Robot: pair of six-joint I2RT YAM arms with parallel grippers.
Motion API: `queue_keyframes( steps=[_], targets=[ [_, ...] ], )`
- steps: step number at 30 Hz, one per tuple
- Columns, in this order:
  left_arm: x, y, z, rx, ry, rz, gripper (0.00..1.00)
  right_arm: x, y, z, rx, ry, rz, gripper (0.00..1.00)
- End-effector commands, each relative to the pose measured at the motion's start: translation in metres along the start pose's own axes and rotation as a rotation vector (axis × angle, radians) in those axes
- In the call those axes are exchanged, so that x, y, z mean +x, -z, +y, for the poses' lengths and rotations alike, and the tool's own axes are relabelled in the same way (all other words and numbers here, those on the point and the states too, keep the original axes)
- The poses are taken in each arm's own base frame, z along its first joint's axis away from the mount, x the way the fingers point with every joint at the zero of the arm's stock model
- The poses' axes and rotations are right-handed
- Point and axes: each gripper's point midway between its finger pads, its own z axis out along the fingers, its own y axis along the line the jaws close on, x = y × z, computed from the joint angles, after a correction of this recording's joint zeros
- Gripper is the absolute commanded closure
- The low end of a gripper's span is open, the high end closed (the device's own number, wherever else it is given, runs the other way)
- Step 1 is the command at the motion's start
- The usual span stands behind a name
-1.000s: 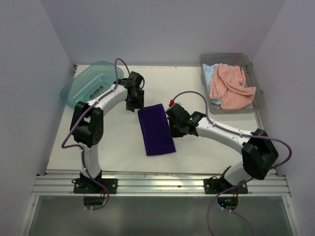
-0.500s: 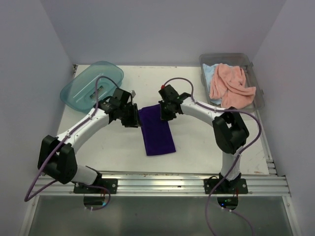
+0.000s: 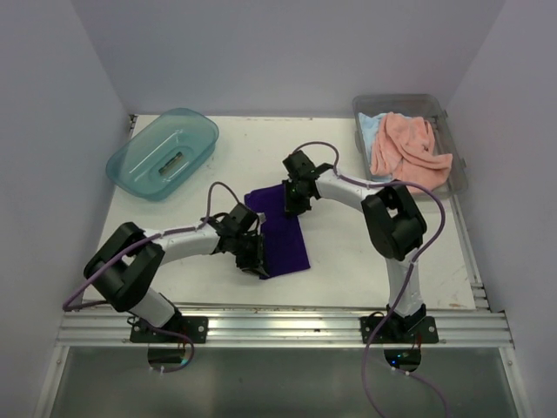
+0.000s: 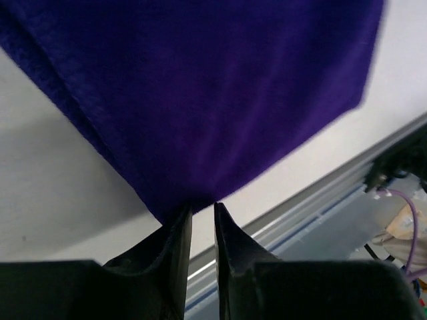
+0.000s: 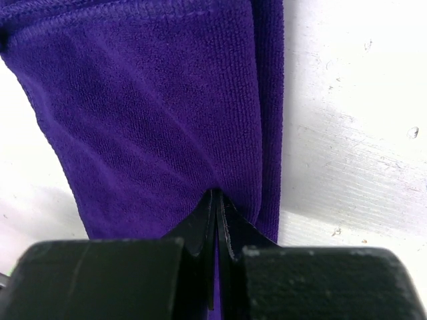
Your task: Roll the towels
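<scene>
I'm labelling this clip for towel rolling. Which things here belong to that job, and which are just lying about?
Part of the job:
- purple towel, laid out flat
- pink towel, heaped in the bin
- light blue towel, under the pink one

Just lying about:
- teal tub
- clear grey bin, only holding the waiting towels

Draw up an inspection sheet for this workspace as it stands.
Surface: white table, lightly scuffed.
Job's things: purple towel lying at centre; pink towel and light blue towel heaped in the grey bin.
Clutter: teal tub, far left.
Grippers: left gripper narrowly parted at the purple towel's near corner, grip unclear; right gripper shut, tips on its far end.
Cables: purple cables looping along both arms.
Surroundings: plain walls; metal rail at the near edge.
</scene>
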Motion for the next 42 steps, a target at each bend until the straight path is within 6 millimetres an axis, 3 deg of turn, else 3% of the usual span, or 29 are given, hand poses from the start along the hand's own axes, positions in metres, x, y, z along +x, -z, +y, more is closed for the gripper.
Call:
queue_keyframes(
  steps=[1, 5, 9, 10, 11, 13, 14, 18, 19, 21, 22, 25, 30, 35, 42],
  targets=[
    [0.001, -0.015, 0.013, -0.039, 0.013, -0.014, 0.78, -0.001, 0.002, -0.009, 0.010, -0.021, -0.019, 1.00],
    [-0.008, -0.009, 0.020, -0.105, -0.005, -0.053, 0.78, -0.003, 0.015, -0.007, -0.034, -0.039, -0.020, 1.00],
    [-0.025, 0.017, -0.001, -0.085, -0.038, -0.135, 0.76, -0.010, 0.043, 0.011, -0.121, -0.048, -0.067, 0.96],
    [-0.026, 0.022, -0.004, -0.077, -0.045, -0.146, 0.75, -0.013, 0.050, 0.014, -0.138, -0.047, -0.086, 0.94],
    [-0.027, 0.026, -0.007, -0.071, -0.052, -0.155, 0.75, -0.019, 0.068, 0.020, -0.164, -0.043, -0.129, 0.90],
    [-0.028, 0.041, -0.013, -0.056, -0.066, -0.187, 0.73, -0.014, 0.079, 0.018, -0.174, -0.046, -0.151, 0.84],
    [-0.027, 0.049, -0.017, -0.047, -0.072, -0.206, 0.71, -0.018, 0.097, 0.019, -0.183, -0.040, -0.198, 0.75],
    [-0.027, 0.063, -0.009, -0.086, -0.063, -0.258, 0.64, 0.015, 0.118, 0.002, -0.163, -0.021, -0.182, 0.65],
    [-0.027, 0.064, -0.005, -0.102, -0.053, -0.262, 0.55, 0.024, 0.120, -0.001, -0.163, -0.017, -0.173, 0.63],
    [-0.022, 0.059, 0.005, -0.128, -0.035, -0.252, 0.50, 0.050, 0.126, -0.010, -0.158, 0.000, -0.155, 0.57],
    [-0.020, 0.056, 0.007, -0.131, -0.022, -0.247, 0.45, 0.059, 0.125, -0.014, -0.154, 0.002, -0.144, 0.56],
    [-0.011, 0.041, 0.013, -0.106, 0.003, -0.215, 0.44, 0.098, 0.124, -0.017, -0.163, 0.059, -0.083, 0.48],
    [-0.002, 0.030, 0.020, -0.128, 0.031, -0.202, 0.46, 0.137, 0.114, -0.025, -0.153, 0.094, -0.025, 0.48],
    [0.002, 0.017, 0.019, -0.126, 0.037, -0.182, 0.51, 0.159, 0.096, -0.028, -0.129, 0.125, 0.029, 0.51],
    [0.011, 0.000, 0.022, -0.174, 0.032, -0.152, 0.67, 0.166, 0.083, -0.030, -0.118, 0.152, 0.042, 0.52]
  ],
)
